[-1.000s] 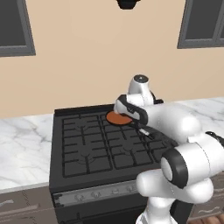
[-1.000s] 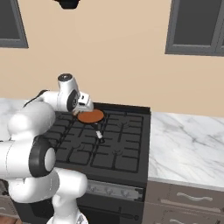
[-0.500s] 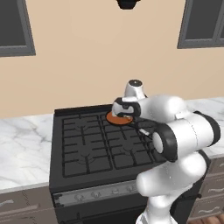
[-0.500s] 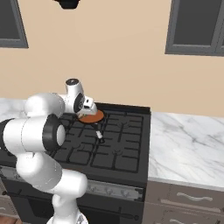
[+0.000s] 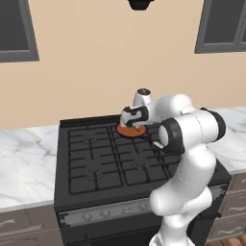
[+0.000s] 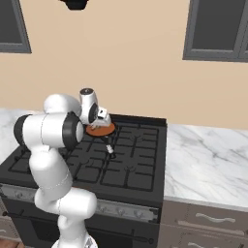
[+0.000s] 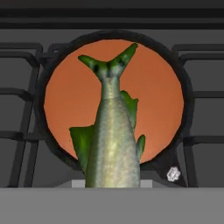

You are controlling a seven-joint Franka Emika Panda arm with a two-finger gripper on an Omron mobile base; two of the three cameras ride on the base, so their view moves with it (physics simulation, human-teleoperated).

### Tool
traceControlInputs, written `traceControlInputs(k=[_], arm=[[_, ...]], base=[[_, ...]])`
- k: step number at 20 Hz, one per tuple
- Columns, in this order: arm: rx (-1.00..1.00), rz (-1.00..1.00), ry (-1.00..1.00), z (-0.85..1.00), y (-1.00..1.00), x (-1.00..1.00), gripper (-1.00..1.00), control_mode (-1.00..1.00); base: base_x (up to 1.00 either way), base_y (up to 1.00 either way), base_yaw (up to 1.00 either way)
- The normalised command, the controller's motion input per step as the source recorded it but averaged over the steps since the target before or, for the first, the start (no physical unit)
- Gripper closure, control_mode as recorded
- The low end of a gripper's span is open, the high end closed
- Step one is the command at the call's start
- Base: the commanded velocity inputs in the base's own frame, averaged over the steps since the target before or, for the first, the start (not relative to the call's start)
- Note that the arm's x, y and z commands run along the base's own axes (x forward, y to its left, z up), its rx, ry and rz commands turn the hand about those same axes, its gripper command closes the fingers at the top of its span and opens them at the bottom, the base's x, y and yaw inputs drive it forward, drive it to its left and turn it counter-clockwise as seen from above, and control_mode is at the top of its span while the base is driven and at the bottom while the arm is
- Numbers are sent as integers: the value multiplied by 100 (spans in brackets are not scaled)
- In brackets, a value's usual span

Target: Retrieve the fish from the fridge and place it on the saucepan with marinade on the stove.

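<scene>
In the hand view the greenish-brown fish (image 7: 113, 135) hangs tail-first over the orange-brown marinade (image 7: 157, 92) in the round dark saucepan (image 7: 185, 94). The fish covers the fingertips. My gripper (image 5: 129, 117) hovers just above the saucepan (image 5: 130, 130) on the back middle of the black stove (image 5: 96, 158), shut on the fish. From the right side the gripper (image 6: 102, 117) sits over the saucepan (image 6: 100, 130), whose short handle (image 6: 109, 145) points toward the front. The fridge is out of view.
Marble counter (image 5: 24, 163) flanks the stove on the left and on the right (image 6: 203, 160). A row of knobs (image 5: 120, 209) runs along the stove's front. A dark hood (image 5: 141, 4) hangs overhead. Grates surround the pan.
The hand has edged slightly left and stays over the saucepan with the fish. The arm's elbow has risen and folded closer to the hand.
</scene>
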Motion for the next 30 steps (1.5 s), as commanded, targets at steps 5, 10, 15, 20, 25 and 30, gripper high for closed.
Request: traceControlInputs(k=[5, 10, 15, 20, 25, 30], arm=[[0, 0, 6, -24, 0, 48, 100, -100], [0, 0, 7, -31, 3, 48, 100, -100], [0, 0, 8, -30, 1, 37, 100, -100], [0, 0, 4, -26, 0, 12, 100, -100], [0, 0, 0, -6, 0, 1, 100, -100], [0, 0, 0, 0, 0, 0, -100, -100]], base=[[0, 0, 0], [0, 0, 0], [0, 0, 0], [0, 0, 0], [0, 0, 0], [0, 0, 0]])
